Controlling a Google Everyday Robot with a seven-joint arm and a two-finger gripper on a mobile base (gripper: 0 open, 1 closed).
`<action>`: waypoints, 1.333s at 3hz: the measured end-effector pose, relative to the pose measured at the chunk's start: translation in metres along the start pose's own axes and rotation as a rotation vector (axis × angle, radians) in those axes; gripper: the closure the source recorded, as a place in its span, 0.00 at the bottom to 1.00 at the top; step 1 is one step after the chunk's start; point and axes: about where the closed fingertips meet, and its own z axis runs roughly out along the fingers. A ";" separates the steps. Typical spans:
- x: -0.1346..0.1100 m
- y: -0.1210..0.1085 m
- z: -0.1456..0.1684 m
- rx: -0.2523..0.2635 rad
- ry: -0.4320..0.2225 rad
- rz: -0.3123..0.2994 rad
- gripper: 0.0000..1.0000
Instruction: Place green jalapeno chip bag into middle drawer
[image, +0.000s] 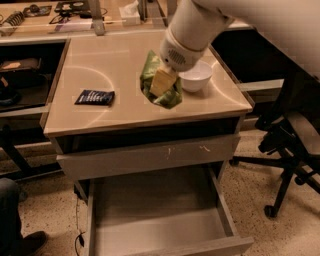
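The green jalapeno chip bag (169, 97) hangs in my gripper (162, 83), which is shut on it from above, over the right middle of the beige tabletop (100, 60). The bag sits just left of a white bowl (196, 77), close to the surface; I cannot tell if it touches. The middle drawer (155, 212) is pulled open at the bottom of the view, below and in front of the bag, and its broad tray holds nothing. My white arm (200, 25) comes in from the upper right.
A flat dark blue packet (95, 97) lies on the table's left side. A drawer front with white scratch marks (150, 156) stands slightly ajar above the open drawer. A black office chair (292, 145) stands at the right. A person's leg (10, 220) is at the bottom left.
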 end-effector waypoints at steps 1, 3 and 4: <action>0.048 0.046 0.006 -0.042 0.059 0.097 1.00; 0.111 0.102 0.037 -0.154 0.133 0.207 1.00; 0.119 0.121 0.061 -0.211 0.118 0.245 1.00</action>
